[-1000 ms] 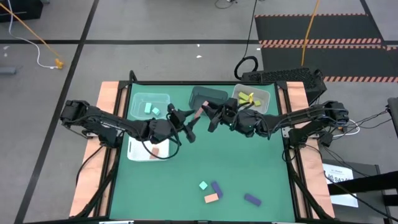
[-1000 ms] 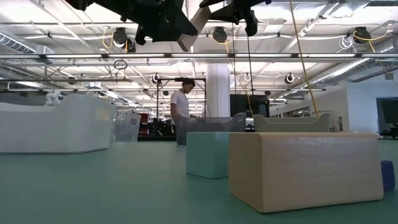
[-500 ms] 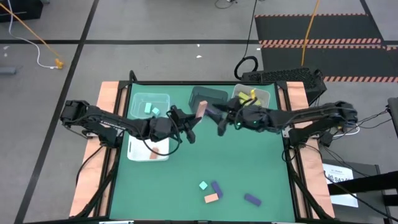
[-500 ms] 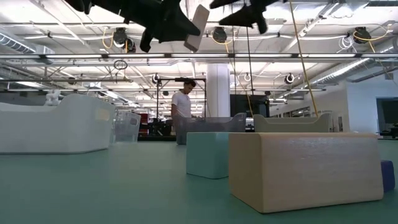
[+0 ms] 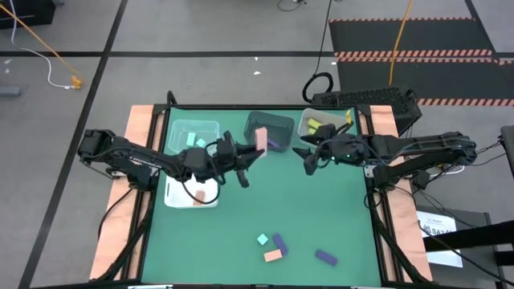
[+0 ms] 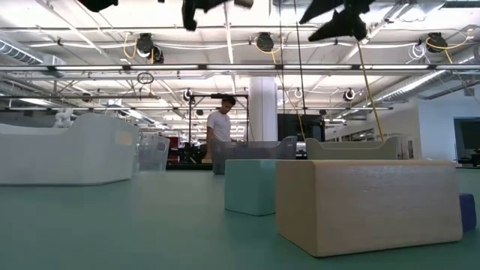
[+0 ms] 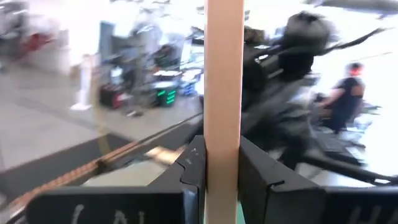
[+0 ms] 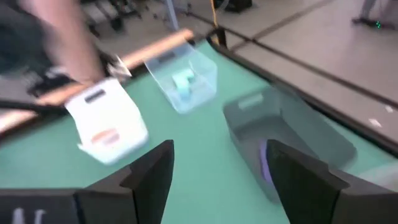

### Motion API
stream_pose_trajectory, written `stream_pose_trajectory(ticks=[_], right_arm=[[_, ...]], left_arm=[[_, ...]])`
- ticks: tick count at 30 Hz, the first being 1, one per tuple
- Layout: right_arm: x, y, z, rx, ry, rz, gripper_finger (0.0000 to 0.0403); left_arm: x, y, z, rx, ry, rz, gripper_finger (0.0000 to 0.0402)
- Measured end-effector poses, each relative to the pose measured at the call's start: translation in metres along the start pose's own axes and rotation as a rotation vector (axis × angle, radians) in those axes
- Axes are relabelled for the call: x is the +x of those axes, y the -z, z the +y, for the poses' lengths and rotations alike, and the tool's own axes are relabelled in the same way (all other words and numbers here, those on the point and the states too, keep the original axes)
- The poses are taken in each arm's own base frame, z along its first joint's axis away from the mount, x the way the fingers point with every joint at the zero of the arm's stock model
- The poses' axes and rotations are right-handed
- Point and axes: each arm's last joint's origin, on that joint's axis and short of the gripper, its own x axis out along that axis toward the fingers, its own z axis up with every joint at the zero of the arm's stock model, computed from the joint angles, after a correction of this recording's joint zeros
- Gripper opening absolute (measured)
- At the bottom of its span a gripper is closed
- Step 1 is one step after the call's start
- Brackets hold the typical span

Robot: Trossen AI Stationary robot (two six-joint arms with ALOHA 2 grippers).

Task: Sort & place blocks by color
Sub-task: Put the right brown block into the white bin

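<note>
High view shows your left tool (image 5: 255, 153) clamped on a salmon-orange bar (image 5: 261, 141), raised above the desk (image 5: 321, 217) just at nine o'clock of the dark bin (image 5: 270, 131). Your right tool (image 5: 305, 157) stands wide, empty, at four o'clock of that bin. Four blocks (image 5: 277, 247) lie near six o'clock.

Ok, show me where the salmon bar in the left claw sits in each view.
High view: salmon bar, mid-table, at the dark bin's near-left corner.
Low view: barely visible at the top edge.
Left wrist view: upright, centre, clamped between the fingers.
Right wrist view: not in it.
Shared landmark: the dark bin, in the high and right wrist views.
</note>
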Motion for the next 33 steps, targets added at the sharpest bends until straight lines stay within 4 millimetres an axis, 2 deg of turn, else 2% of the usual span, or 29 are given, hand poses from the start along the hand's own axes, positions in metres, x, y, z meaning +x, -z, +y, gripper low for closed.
stream_pose_trajectory(ticks=[4, 10, 14, 18, 22, 27, 33], right_arm=[[0.002, 0.013, -0.006, 0.011, 0.052, 0.081, 0.0242], [0.012, 0.041, -0.015, 0.077, 0.096, 0.149, 0.0242], [0.017, 0.056, -0.019, 0.143, 0.095, 0.202, 0.0242], [0.023, 0.066, -0.017, 0.181, -0.005, 0.232, 0.0242], [0.03, 0.075, -0.015, 0.23, -0.144, 0.21, 0.0242], [0.038, 0.09, -0.015, 0.354, -0.291, 0.14, 0.0242], [0.038, 0.105, -0.019, 0.427, -0.4, -0.051, 0.0242]], left_arm=[[-0.004, -0.002, -0.011, -0.002, 0.109, -0.022, 0.0056], [-0.01, 0.0, -0.022, -0.029, 0.15, 0.002, 0.0056], [-0.014, 0.01, -0.026, -0.134, 0.149, 0.125, 0.0056], [-0.026, 0.017, -0.024, -0.284, 0.091, 0.333, 0.0056], [-0.046, 0.024, -0.017, -0.452, -0.047, 0.563, 0.0056], [-0.082, 0.027, -0.016, -0.552, -0.15, 0.847, 0.0056], [-0.123, 0.03, -0.016, -0.567, -0.288, 1.108, 0.0056]])
